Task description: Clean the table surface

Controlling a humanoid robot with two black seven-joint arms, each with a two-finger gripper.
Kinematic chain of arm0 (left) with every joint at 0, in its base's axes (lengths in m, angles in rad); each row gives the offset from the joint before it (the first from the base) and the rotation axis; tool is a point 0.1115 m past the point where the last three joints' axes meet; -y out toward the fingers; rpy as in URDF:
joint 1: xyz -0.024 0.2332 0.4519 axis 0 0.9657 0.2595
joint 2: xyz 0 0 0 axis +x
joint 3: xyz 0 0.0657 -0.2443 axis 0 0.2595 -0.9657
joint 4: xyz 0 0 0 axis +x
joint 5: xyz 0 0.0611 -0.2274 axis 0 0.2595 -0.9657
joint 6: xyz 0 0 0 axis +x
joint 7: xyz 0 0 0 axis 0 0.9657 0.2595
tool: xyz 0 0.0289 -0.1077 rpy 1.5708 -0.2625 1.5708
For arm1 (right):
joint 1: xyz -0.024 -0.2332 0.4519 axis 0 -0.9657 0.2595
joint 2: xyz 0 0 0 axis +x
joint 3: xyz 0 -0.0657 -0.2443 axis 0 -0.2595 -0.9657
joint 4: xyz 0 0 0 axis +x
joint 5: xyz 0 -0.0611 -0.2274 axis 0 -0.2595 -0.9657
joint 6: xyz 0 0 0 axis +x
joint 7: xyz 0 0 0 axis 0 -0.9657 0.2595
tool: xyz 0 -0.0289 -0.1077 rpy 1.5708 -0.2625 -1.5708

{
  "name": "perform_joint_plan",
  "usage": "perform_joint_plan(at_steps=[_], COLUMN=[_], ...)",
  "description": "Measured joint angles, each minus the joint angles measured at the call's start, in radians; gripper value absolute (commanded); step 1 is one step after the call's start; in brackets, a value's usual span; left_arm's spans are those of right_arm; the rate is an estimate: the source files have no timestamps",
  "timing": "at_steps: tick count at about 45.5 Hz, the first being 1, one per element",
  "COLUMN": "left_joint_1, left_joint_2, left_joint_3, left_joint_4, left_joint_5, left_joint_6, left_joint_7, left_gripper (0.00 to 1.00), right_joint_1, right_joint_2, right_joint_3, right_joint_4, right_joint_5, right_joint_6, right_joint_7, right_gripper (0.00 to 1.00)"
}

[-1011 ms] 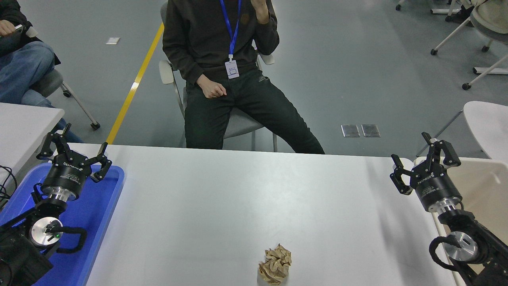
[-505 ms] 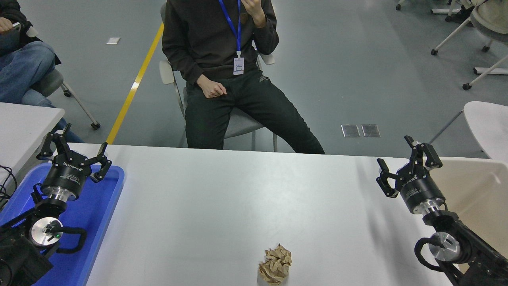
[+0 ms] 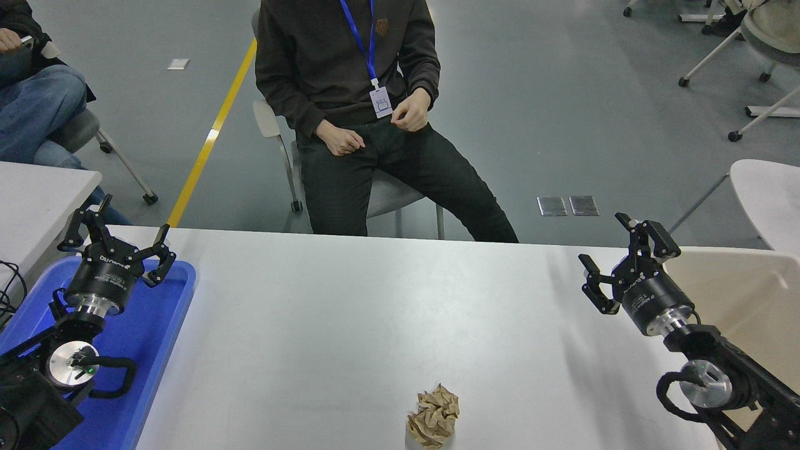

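Table [image 3: 350,325]: the big white top fills the middle of the view, from the blue tray on my left to the beige bin on my right.
Paper [image 3: 434,417]: 1 crumpled brown ball lies on the table near the front edge, a little right of the middle, and nothing touches it.
My right gripper [image 3: 625,259]: it hangs over the right end of the table, just beside the bin, with the 2 fingers spread wide and nothing between them. It points away from me and a little to the left. It is well apart from the paper.
My left gripper [image 3: 115,234]: it is at the lower left, over the far end of the tray, fingers also spread apart and holding nothing.
Tray [image 3: 159,325]: blue plastic, it lies at the left edge of the table, partly under my left arm.
Bin [image 3: 744,294]: beige, open at the top, at the right end of the table behind my right arm.
Person [image 3: 356,94]: sits on a chair behind the far side of the table, dark clothes, blue lanyard, both hands near the lap.
Second person [image 3: 31,94]: only a part in jeans shows at the top left corner.
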Motion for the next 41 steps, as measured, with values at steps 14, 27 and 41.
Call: perform_joint_plan(at_steps=[14,27,41], left_joint_1=[0.000,0.000,0.000], left_joint_2=[0.000,0.000,0.000], left_joint_3=[0.000,0.000,0.000], left_joint_4=[0.000,0.000,0.000], left_joint_5=[0.000,0.000,0.000], left_joint_6=[0.000,0.000,0.000], left_joint_7=[0.000,0.000,0.000], left_gripper=[1.00,1.00,1.00], right_joint_1=[-0.034,-0.085,-0.102], right_joint_2=[-0.127,-0.245,-0.318], right_joint_3=[-0.007,-0.008,-0.003], right_joint_4=[0.145,0.295,0.408], right_joint_5=[-0.010,-0.020,-0.024], right_joint_6=[-0.010,-0.009,0.038], right_joint_7=[-0.086,-0.173,-0.288], right_gripper=[0.98,0.98,0.98])
